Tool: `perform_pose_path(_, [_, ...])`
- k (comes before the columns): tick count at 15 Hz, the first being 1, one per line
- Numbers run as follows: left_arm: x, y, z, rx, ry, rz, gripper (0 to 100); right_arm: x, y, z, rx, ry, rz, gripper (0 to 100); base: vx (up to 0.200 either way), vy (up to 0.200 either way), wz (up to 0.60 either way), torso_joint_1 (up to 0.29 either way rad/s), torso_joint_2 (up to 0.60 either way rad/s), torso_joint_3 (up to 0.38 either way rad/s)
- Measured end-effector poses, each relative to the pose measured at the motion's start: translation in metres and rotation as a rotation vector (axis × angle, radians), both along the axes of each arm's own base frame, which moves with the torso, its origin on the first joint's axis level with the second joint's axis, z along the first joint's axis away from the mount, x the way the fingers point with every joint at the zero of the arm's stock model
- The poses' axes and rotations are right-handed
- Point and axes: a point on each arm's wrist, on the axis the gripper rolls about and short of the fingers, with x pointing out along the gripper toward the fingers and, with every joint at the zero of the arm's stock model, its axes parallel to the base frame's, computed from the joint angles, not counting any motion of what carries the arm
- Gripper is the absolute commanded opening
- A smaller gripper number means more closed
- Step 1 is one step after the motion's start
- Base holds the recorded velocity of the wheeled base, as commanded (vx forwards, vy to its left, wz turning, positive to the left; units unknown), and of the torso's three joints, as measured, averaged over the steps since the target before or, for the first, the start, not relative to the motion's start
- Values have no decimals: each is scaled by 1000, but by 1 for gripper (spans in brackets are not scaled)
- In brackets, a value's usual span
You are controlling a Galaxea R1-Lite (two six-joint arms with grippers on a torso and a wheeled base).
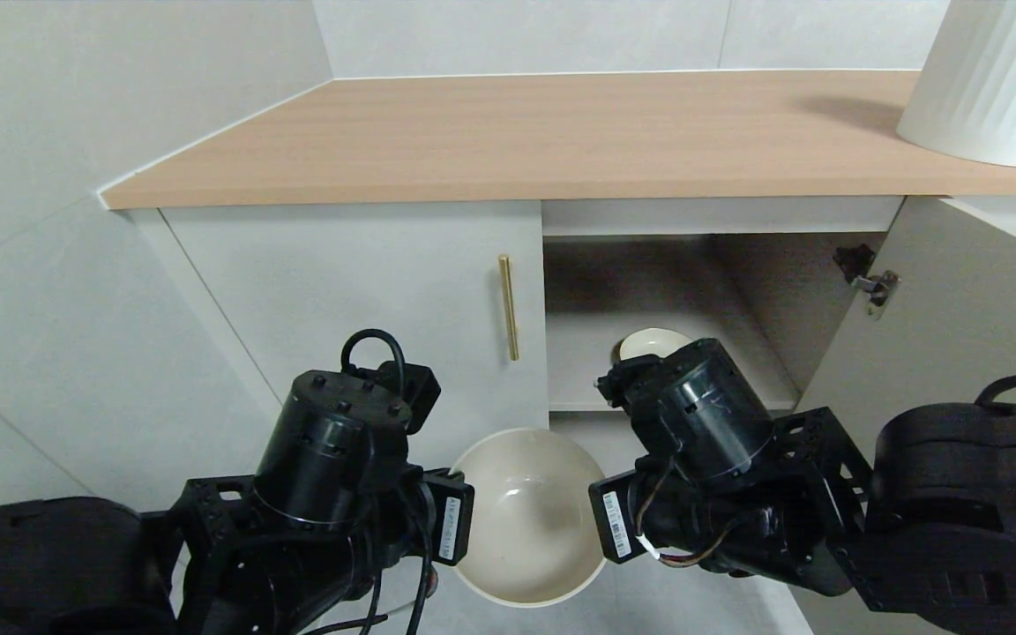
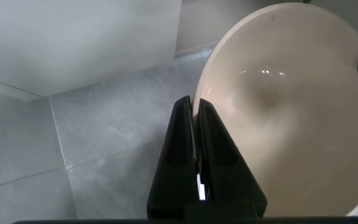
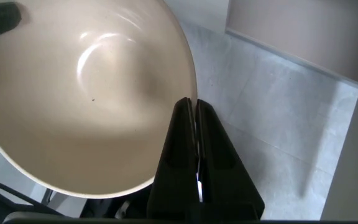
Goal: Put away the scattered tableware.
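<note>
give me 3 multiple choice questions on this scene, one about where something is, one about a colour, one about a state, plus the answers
1. Where is the small bowl?
A. on the countertop
B. on the shelf inside the open cabinet
C. on the floor

2. What colour is the handle on the closed cabinet door?
A. gold
B. black
C. red

3. How is the large cream bowl held?
A. by one arm alone
B. by nothing, it lies on the floor
C. by the left claw and the right claw, on opposite sides of its rim

Answers:
1 B: the small bowl sits on the shelf, past the swung-open door.
2 A: the slim vertical bar is gold against the pale door.
3 C: each wrist view shows its claw shut on the rim, and the head view shows the bowl between the two arms.
</note>
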Motion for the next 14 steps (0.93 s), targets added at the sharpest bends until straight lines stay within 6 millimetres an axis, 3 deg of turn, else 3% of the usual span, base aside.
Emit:
perform_pose_path(4, [0,0,0,2,0,1,0,0,0,0,-2,-1,-2,0,0,0,0,0,0,0])
perform_pose_path(5, [0,0,0,2,1,1,100,0,0,0,-3,-1,-2,0,0,0,0,0,0,0])
perform_pose_path(14, [4,0,8,-45,-74,44,100,3,-2,-1,-7,-2,-18,0,0,0,0,0,0,0])
